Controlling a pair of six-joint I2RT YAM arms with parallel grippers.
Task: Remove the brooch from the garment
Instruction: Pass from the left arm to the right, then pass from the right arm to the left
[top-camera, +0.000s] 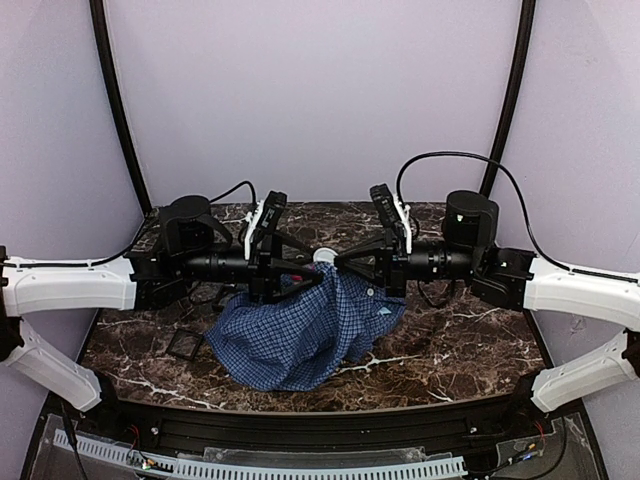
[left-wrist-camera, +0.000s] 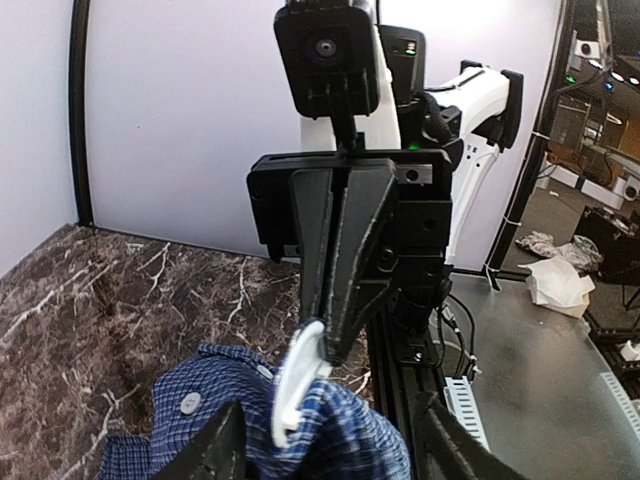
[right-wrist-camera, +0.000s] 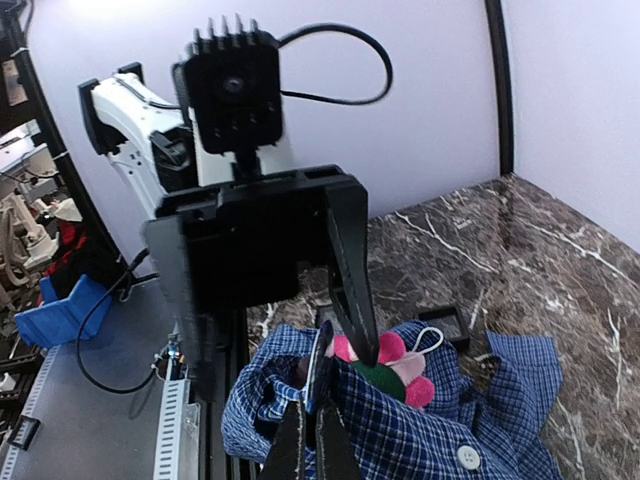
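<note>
The garment (top-camera: 300, 335) is a blue checked shirt, lifted at its top between both arms. In the right wrist view the brooch (right-wrist-camera: 397, 368), with pink petals and a green centre, sits on the raised cloth (right-wrist-camera: 480, 420). One finger (right-wrist-camera: 355, 290) of my left gripper (top-camera: 305, 278) touches its top. My right gripper (right-wrist-camera: 318, 415) is shut on a thin white disc (right-wrist-camera: 322, 365) seen edge-on beside the brooch. The left wrist view shows that disc (left-wrist-camera: 298, 385) pinched by the right gripper (left-wrist-camera: 330, 350). My left gripper (left-wrist-camera: 330, 425) stands open astride the cloth (left-wrist-camera: 190, 405).
A small black square tray (top-camera: 185, 345) lies on the marble table (top-camera: 460, 350) left of the shirt. Another tray (right-wrist-camera: 445, 322) shows behind the brooch in the right wrist view. Both arms' cables hang near the back. The table's front rail (top-camera: 300, 430) runs along the near edge.
</note>
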